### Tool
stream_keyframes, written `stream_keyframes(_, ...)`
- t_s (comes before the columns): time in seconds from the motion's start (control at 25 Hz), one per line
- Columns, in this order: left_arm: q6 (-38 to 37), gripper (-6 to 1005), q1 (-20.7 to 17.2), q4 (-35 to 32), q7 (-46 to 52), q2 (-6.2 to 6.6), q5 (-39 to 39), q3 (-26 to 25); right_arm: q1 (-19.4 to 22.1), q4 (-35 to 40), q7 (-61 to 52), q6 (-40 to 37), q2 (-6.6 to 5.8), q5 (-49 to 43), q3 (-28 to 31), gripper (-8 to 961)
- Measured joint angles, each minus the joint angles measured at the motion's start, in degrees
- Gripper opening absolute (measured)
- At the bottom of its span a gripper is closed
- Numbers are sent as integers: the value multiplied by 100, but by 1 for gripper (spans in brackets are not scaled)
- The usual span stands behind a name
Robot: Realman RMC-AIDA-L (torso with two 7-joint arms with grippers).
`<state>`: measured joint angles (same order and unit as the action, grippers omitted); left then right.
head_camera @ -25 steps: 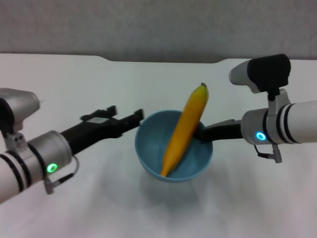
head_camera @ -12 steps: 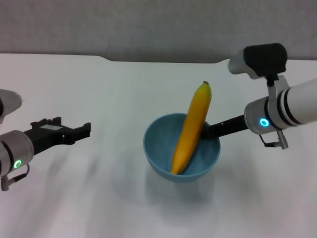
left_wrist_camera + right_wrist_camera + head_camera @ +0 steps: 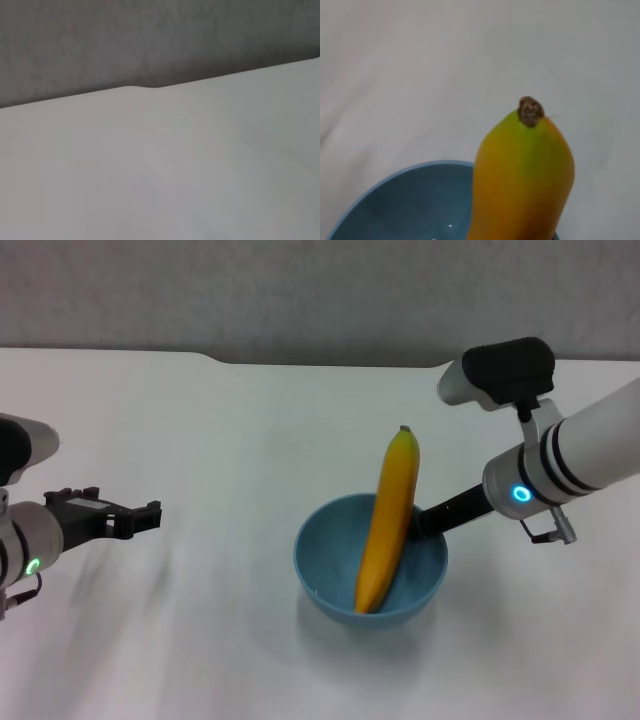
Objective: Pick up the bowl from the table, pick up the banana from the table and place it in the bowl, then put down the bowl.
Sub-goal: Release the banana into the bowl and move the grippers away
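The light-blue bowl (image 3: 371, 563) sits toward the near middle of the white table (image 3: 200, 440), and the banana (image 3: 388, 521) stands steeply in it — lower end down in the hollow, upper part leaning on the far rim and rising well above it. The right gripper (image 3: 425, 521) reaches in from the right and meets the bowl's right rim just beside the banana; its black fingers are pressed onto that rim, though the banana hides the tips. The left gripper (image 3: 140, 517) hangs over bare table well to the left, apart from the bowl, its two fingers spread with nothing between them.

The right wrist view shows most closely the banana's dark, rough tip (image 3: 530, 111) and a greenish tinge under it, with the bowl's inner wall (image 3: 410, 205) below. The left wrist view shows only tabletop (image 3: 160, 175) and the shallow notch (image 3: 145, 88) in its far edge — neither bowl nor fruit. No writing or label can be read anywhere.

Open white surface lies on every side of the bowl, widest between it and the left gripper.
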<state>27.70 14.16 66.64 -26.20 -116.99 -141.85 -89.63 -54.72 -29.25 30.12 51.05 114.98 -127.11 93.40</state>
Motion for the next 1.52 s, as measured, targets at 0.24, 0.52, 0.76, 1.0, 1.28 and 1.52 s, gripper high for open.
stream_keyframes(0.24,-140,894,-28,-63,83,0,-150,61,259,0,7,-576,47,71,-388,34)
stream_keyframes(0.52,-232,894,-49,-88,143,1,-164,60,431,-26,22,-906,55,398,-566,34)
stream_keyframes(0.76,-261,894,-52,-97,151,1,-159,59,407,-91,31,-974,53,690,-878,35)
stream_keyframes(1.0,-274,894,-73,-99,154,1,-112,33,461,-194,34,-1157,45,895,-1083,35)
stream_keyframes(1.28,-284,894,-83,-99,157,1,-111,51,527,-195,37,-1167,32,900,-1066,44)
stream_keyframes(1.52,-290,894,-107,-98,167,1,-111,51,538,-211,38,-1165,32,867,-1084,102)
